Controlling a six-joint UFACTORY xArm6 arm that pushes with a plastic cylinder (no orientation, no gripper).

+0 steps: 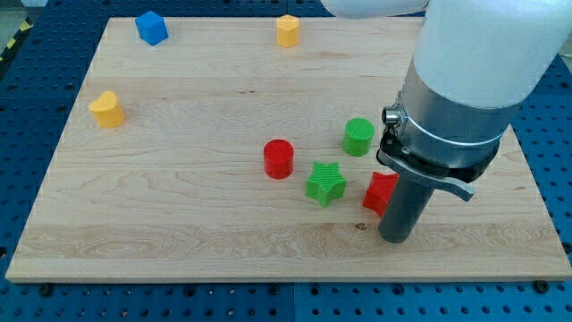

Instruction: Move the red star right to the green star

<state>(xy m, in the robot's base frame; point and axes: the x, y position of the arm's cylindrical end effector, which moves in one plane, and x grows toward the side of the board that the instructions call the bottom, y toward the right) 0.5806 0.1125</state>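
The red star (379,191) lies on the wooden board (179,206) at the lower right, half hidden behind my rod. The green star (325,183) lies just to its left, a small gap apart. My tip (395,239) rests on the board right below and beside the red star, at its right side, seemingly touching it.
A red cylinder (278,159) stands left of the green star. A green cylinder (358,137) stands above the stars. A yellow block (106,109) is at the left, a blue cube (151,28) at the top left, a yellow block (287,30) at the top middle.
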